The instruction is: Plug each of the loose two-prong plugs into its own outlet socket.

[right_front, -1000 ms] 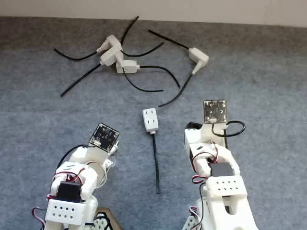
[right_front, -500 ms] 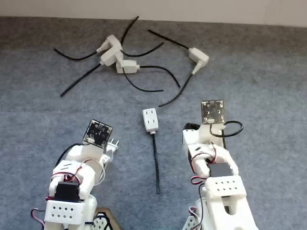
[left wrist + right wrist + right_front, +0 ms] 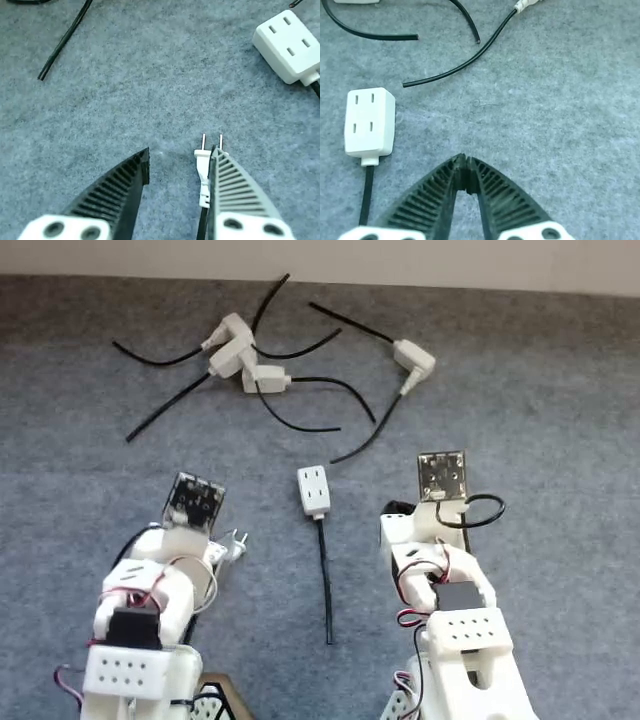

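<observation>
A white outlet block (image 3: 313, 490) with two pairs of slots lies mid-table, its black cord running toward the near edge. A small white two-prong plug (image 3: 203, 162) lies on the carpet, its prongs pointing away from the arm. My left gripper (image 3: 180, 152) is open above it, the plug close beside the pale finger (image 3: 235, 185). From above, this plug (image 3: 235, 540) sits next to the left arm (image 3: 150, 590). My right gripper (image 3: 465, 161) is shut and empty, near the outlet block (image 3: 369, 120). Three white plugs (image 3: 240, 360) with black cords lie tangled far left, and another plug (image 3: 413, 358) lies far right.
Loose black cord ends (image 3: 440, 75) cross the grey carpet beyond the right gripper. The outlet's cord (image 3: 325, 580) runs between the two arms. A pale wall edge (image 3: 400, 260) bounds the far side.
The left arm has risen a little and shifted slightly toward the far side. The right arm has barely shifted.
</observation>
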Motion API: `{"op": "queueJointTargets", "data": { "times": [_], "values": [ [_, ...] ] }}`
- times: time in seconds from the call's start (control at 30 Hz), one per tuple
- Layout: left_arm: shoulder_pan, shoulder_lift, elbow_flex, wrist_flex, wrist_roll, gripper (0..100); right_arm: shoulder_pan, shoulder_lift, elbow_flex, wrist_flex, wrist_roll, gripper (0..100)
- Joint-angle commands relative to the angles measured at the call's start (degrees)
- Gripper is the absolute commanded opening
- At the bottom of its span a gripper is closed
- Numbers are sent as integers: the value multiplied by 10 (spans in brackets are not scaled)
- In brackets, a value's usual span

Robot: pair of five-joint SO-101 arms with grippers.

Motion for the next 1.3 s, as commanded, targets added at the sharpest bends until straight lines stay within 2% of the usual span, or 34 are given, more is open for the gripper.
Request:
{"op": "queueJointTargets", "data": {
  "times": [0.0,0.23,0.43,0.57,0.7,0.83,0.87,1.27],
  "values": [
    [-6,197,-146,25,15,196,-5,-9,-3,-12,-4,9],
    [-2,506,-256,40,15,195,-5,-9,-3,-13,-4,9],
    [-3,648,-332,40,15,193,-5,-7,-1,-37,-4,9],
    [0,669,-352,22,15,193,-5,-7,-1,-37,-3,9],
    [43,674,-351,4,17,194,-5,-7,-1,-37,-3,9],
    [60,675,-354,-9,114,197,-4,-7,-1,-37,-3,9],
    [60,676,-353,-13,120,197,-4,-7,-1,-37,-3,9],
    [59,676,-349,3,122,197,-4,-7,-1,-36,-4,9]
  ]
}}
